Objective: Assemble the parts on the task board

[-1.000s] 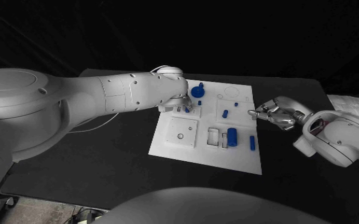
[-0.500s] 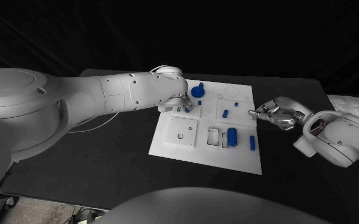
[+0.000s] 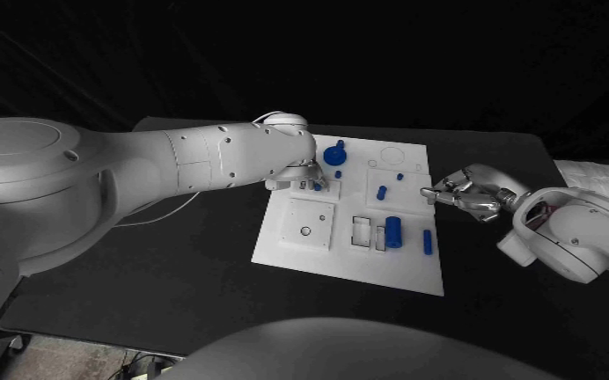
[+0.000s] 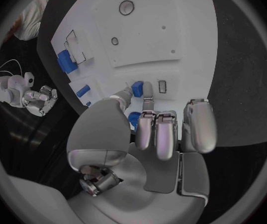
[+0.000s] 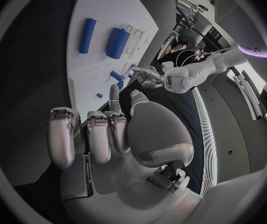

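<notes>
The white flat task board (image 3: 289, 250) lies in the middle of the black counter (image 3: 190, 274); the left robot hand (image 3: 299, 178) is over its far left part and pinches a small blue part (image 4: 137, 88) between fingertips; the right robot hand (image 3: 465, 196) hovers just beside the board's right edge, fingers curled, grasping nothing.
</notes>
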